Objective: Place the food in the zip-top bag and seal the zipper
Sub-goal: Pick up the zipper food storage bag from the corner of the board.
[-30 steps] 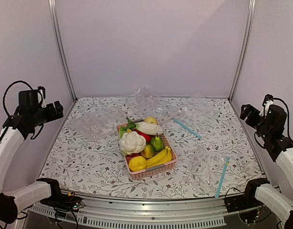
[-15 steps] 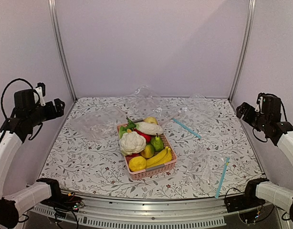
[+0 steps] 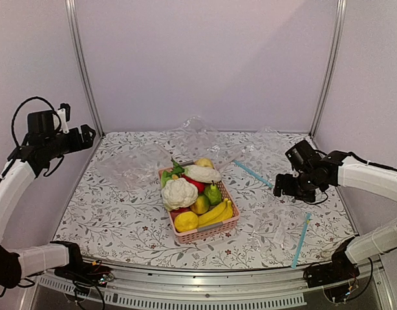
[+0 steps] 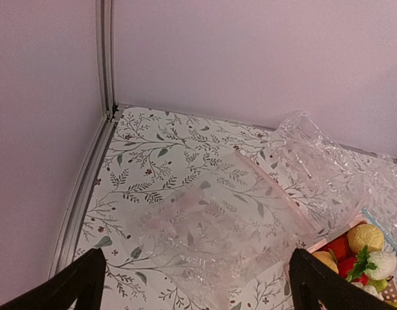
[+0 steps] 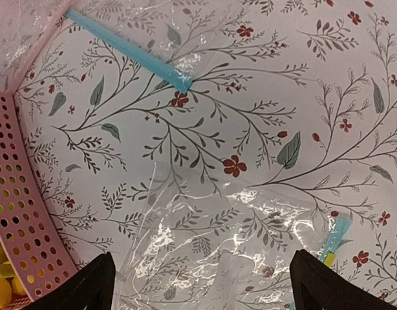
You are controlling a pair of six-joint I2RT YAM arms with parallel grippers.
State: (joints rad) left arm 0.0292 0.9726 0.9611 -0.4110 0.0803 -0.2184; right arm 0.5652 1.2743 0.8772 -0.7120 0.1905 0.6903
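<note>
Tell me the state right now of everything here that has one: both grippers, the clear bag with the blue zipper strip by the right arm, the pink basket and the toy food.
Left gripper: open, empty, held high.
Right gripper: open, empty.
Transparent zip-top bag with light-blue zipper strip: flat on the table, empty; sealed or not, cannot tell.
Pink lattice plastic basket: upright, full.
Small toy produce: in the basket, none bagged.

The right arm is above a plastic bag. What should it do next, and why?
Probably lower the right gripper onto the bag's clear film away from its blue zipper and pinch. It hangs open above the flat bag, and the food sits in the basket.
</note>
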